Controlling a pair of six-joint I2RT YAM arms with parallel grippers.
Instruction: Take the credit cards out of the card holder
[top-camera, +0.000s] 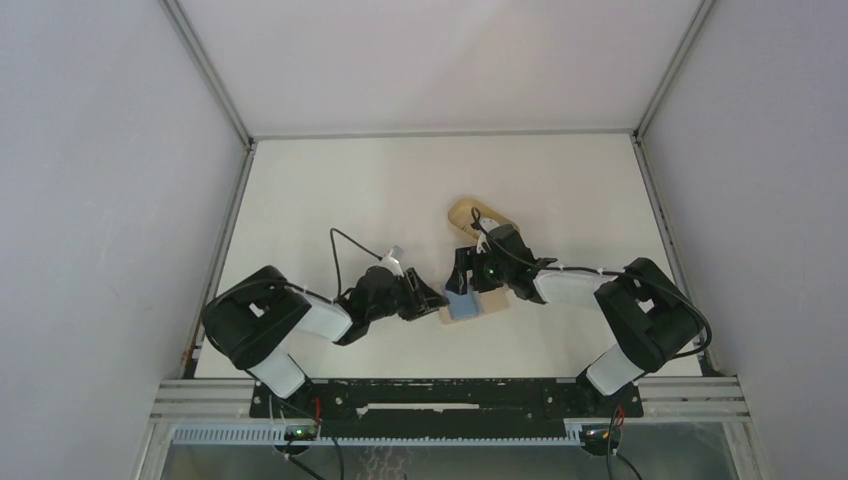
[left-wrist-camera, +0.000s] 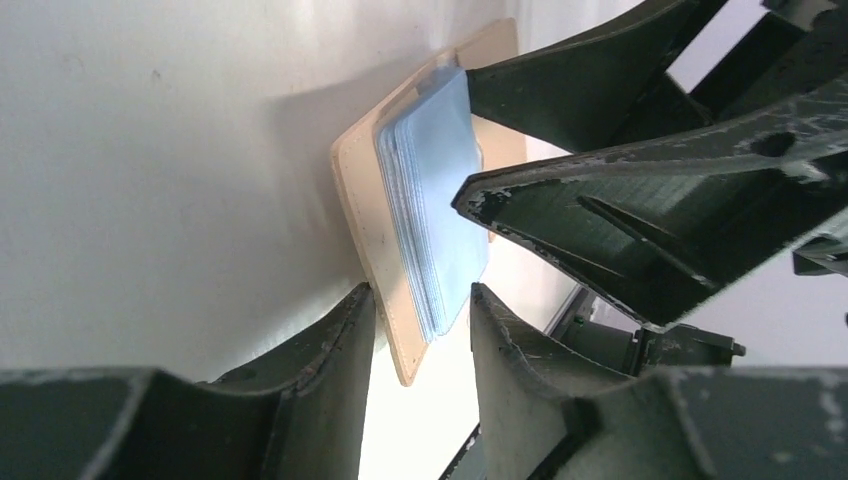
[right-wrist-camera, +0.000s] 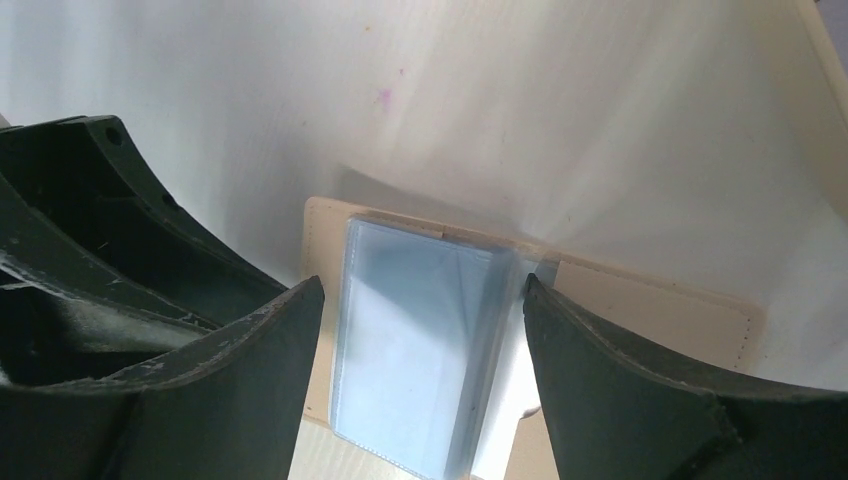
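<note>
The card holder is lying open on the table, a little toward 6 o'clock from the table's middle. It is carrying the credit cards, a neat stack of pale blue cards sitting on its 9 o'clock half. They are lying under what is looking like a clear sleeve. In the left wrist view the stack's edge is showing several thin layers, all lined up. The holder itself is showing as a flat tan-beige panel with a stitched border, and its 3 o'clock half is lying bare.

An oval tan tray is sitting near the holder at 12 o'clock. The right arm is covering much of it, so what it is holding cannot be told.

The left gripper is reaching in from 9 o'clock. Its jaws are drawn narrow and closing around the holder's 9 o'clock edge together with the stack. One of its fingers is on the side of the tan back, and the other is on the side of the blue face.

The right gripper is hanging over the stack from 1 o'clock with its jaws spread. Its fingers are standing on either side of the cards, and whether they are touching the stack's edges cannot be told.
</note>
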